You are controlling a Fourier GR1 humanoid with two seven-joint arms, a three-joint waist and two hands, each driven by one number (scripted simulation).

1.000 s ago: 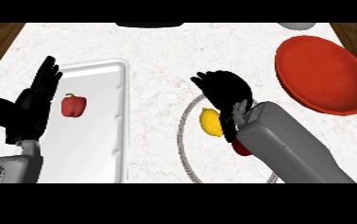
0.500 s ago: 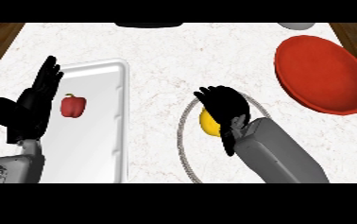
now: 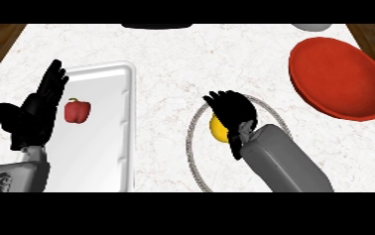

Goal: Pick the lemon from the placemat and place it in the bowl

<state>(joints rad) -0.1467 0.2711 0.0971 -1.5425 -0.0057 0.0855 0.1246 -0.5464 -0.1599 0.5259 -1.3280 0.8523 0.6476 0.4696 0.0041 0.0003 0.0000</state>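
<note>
Right hand [image 3: 233, 111] sits over the lemon [image 3: 217, 129], covering its upper and right part; only the yellow flank at the hand's left shows. Whether it has closed round the fruit or is merely laid on it I cannot tell, since the palm hides the contact. Lemon lies on the round placemat [image 3: 191, 137], inside the grey rim, directly under the hand. Coming from above likely suits a round fruit that would roll if nudged sideways. Red bowl [image 3: 330, 75] is ahead and right of the hand, well apart, on the table [image 3: 168, 60]; lift and carry not yet done. Left hand [image 3: 36, 115] is spread, fingers up, resting far left beside the white tray [image 3: 102, 145] with a red pepper [image 3: 77, 111], out of the way.
</note>
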